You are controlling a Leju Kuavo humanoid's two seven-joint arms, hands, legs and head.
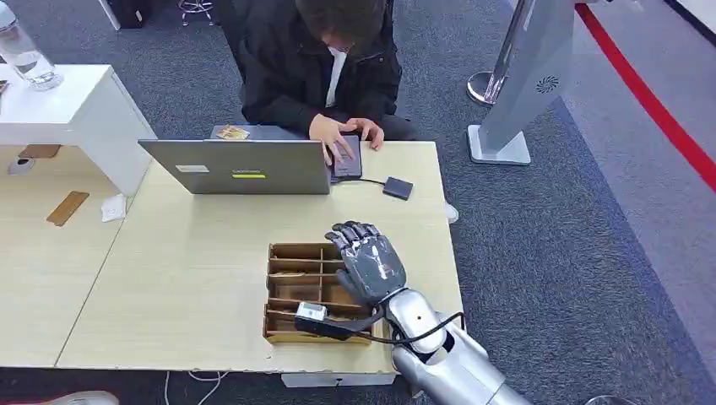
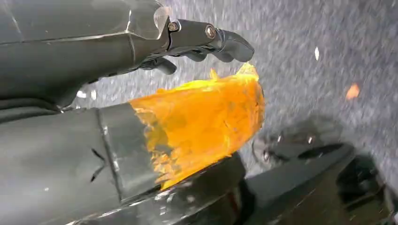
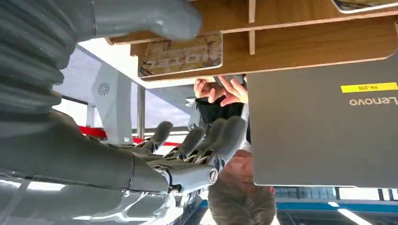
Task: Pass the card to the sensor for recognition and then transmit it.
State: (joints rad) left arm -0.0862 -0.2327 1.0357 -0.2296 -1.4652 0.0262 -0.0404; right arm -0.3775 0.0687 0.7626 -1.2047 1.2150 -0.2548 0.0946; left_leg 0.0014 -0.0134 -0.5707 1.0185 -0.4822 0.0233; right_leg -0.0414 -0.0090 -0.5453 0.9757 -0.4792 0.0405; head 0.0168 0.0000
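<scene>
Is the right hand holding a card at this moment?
No. The right hand hovers over the wooden tray with fingers apart and nothing between them.

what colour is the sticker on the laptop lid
Yellow sticker on the grey laptop; clearest in the right wrist view.

"Lenovo", "P4-209" on laptop (image 3: 324,126)

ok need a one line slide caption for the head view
Right robot hand hovers open over the wooden card tray on the table while a person works behind a laptop.
</scene>
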